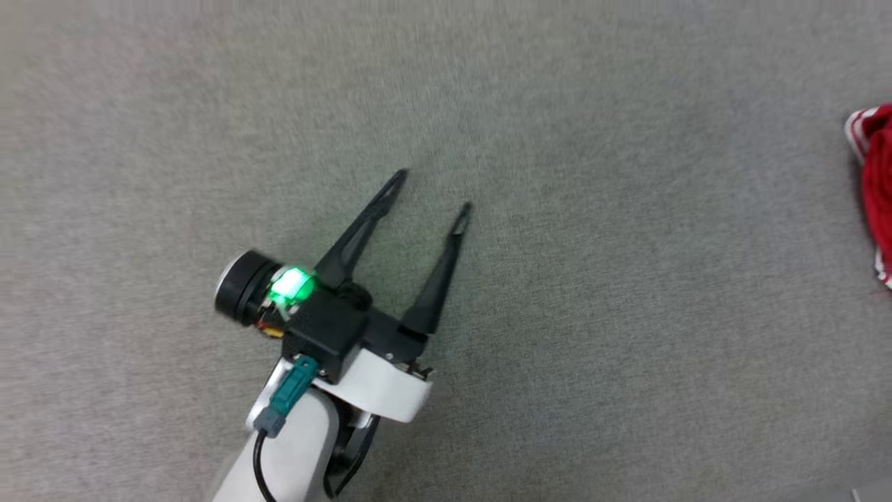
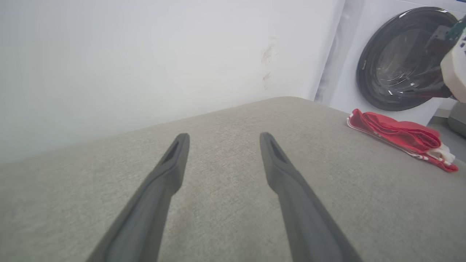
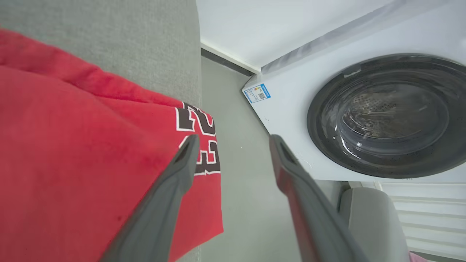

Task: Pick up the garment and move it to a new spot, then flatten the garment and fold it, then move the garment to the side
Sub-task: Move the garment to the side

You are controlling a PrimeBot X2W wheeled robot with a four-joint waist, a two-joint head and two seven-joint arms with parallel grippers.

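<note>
The garment (image 2: 400,139), red with white striped trim, lies folded near the far right edge of the grey cushioned surface (image 2: 233,145); its edge shows at the right border of the head view (image 1: 877,181). My left gripper (image 1: 433,188) hovers open over bare grey fabric, well left of the garment, nothing between its fingers (image 2: 171,171). In the right wrist view, my right gripper (image 3: 233,142) stands open just above the garment (image 3: 80,156), whose black-and-white numerals hang over the surface's edge. Its left finger (image 3: 171,193) crosses the red cloth; the other is over the floor.
A white front-loading washing machine (image 3: 378,116) with a dark round door stands beyond the surface's right edge, also in the left wrist view (image 2: 397,62). A white wall (image 2: 145,54) backs the surface. Grey floor (image 3: 236,189) lies between surface and machine.
</note>
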